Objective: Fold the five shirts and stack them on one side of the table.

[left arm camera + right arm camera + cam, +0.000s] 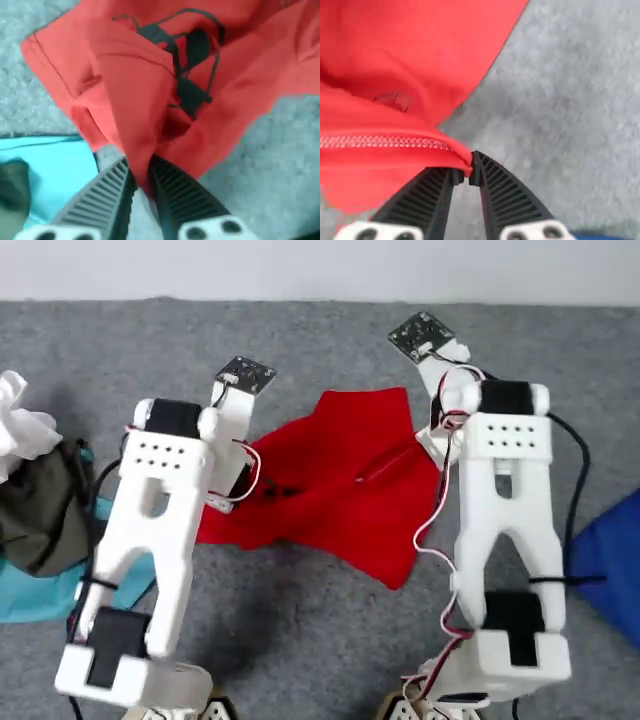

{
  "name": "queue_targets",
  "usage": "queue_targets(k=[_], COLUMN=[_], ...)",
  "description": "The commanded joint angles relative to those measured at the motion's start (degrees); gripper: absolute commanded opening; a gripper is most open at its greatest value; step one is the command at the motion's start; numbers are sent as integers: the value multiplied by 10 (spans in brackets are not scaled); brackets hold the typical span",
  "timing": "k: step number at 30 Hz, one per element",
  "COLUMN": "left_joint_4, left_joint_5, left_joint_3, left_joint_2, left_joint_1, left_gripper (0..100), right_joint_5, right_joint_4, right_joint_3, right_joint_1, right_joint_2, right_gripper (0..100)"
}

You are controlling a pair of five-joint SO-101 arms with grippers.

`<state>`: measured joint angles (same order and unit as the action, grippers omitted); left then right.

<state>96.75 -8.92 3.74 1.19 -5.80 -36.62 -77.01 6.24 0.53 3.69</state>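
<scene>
table: grey, carpet-like surface point(330, 640)
centre: rumpled red shirt point(340, 490)
3 o'clock: blue shirt point(610, 560)
8 o'clock: teal shirt point(30, 595)
10 o'clock: white garment point(20, 425)

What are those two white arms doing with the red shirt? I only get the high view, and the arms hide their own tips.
Observer: In the left wrist view, the left gripper is shut on a fold of the red shirt; the cloth is pinched between its ribbed fingers.
Operator: And the other arm?
Observer: In the right wrist view, the right gripper pinches the shirt at its stitched hem, right at the corner.
Operator: Is the shirt plain red?
Observer: No. The left wrist view shows a black print on it, just beyond the pinched fold.
</scene>
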Motion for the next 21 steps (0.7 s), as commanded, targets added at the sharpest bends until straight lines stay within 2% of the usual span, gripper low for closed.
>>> queue_targets(k=[1,5,9,15,21], left_joint_4=[-69,-93,-91,-62,33], left_joint_5=[44,102,146,199,201], left_joint_3=[-21,-114,-260,-497,-691], left_joint_2=[-58,-138,-230,-382,-514], left_joint_1=[34,65,81,82,78], left_gripper=[14,14,14,16,106], right_joint_5=[5,33,33,33,33], right_joint_4=[73,136,203,217,138], right_joint_3=[4,4,15,116,249], right_joint_1=[-9,-7,-1,0,-9], right_joint_2=[23,51,74,155,258], right_gripper=[9,9,9,28,256])
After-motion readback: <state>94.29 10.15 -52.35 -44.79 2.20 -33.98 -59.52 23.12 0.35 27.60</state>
